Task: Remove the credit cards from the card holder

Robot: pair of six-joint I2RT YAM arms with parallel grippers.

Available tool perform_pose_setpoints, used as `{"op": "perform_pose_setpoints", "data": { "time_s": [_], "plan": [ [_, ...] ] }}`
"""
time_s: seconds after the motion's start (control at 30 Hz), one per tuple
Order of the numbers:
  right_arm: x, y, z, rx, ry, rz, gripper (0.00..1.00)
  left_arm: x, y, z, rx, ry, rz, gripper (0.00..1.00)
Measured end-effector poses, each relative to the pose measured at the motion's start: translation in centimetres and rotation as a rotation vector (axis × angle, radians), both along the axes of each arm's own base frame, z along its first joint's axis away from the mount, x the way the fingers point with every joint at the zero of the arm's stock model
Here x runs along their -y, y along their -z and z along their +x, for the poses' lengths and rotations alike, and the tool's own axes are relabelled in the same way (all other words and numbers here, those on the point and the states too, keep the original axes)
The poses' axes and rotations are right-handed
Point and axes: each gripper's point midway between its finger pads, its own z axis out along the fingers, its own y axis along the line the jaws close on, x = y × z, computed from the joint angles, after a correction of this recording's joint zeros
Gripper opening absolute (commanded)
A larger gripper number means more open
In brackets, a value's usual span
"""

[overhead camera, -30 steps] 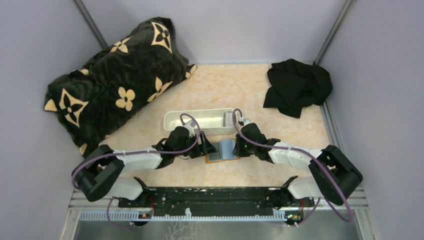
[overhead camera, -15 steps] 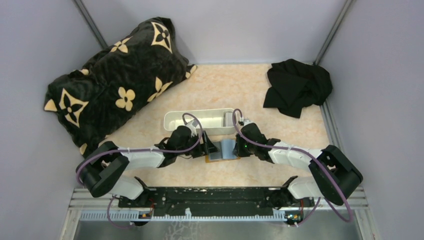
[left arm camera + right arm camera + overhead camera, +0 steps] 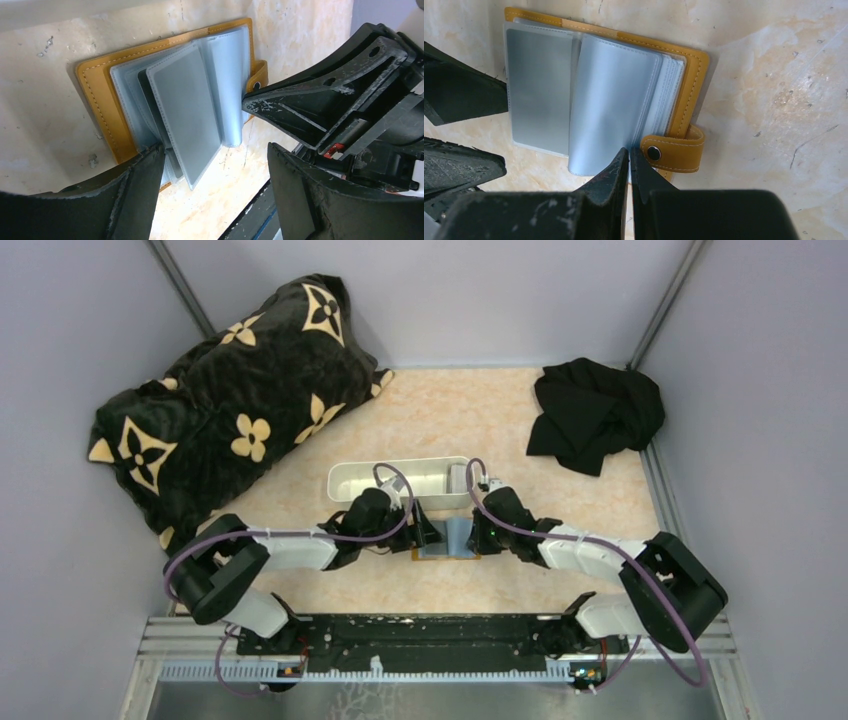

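The orange-tan card holder (image 3: pixel 452 538) lies open on the table between both grippers, its grey-blue sleeves fanned out (image 3: pixel 95 95) (image 3: pixel 689 95). One grey card-sized leaf (image 3: pixel 182 110) stands raised off its left half. Behind that leaf peeks a dark strip (image 3: pixel 143 97), maybe the edge of one of the credit cards. My left gripper (image 3: pixel 425 536) (image 3: pixel 215 165) is open and straddles the holder's near edge, one finger against the sleeve corner. My right gripper (image 3: pixel 472 536) (image 3: pixel 629 152) is shut, its tips against the curled sleeve's edge beside the snap strap (image 3: pixel 674 150).
A long white tray (image 3: pixel 345 480) stands just behind the holder, with a small grey object (image 3: pixel 457 478) at its right end. A black flower-patterned cushion (image 3: pixel 230 410) fills the back left and a black cloth (image 3: pixel 595 415) the back right. Grey walls enclose the table.
My left arm has reached further right, so its gripper now covers the holder's left half in the top view. The right arm and holder have stayed put.
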Motion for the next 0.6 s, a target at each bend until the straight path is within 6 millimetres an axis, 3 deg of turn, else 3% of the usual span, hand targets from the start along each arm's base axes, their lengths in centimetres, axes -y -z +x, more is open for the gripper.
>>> {"op": "perform_pose_setpoints", "data": {
  "time_s": [0.13,0.43,0.6],
  "plan": [
    [0.1,0.0,0.0,0.003,0.001,0.001,0.06,0.3,0.0,-0.1,0.0,0.009,0.0,0.81],
    [0.0,0.0,0.0,0.007,0.002,0.008,0.06,2.5,-2.7,0.0,0.04,0.055,-0.061,0.81],
    [-0.1,0.0,0.0,0.012,0.0,0.017,0.06,3.0,-3.1,-0.2,0.044,0.071,-0.073,0.81]
  ]
}}
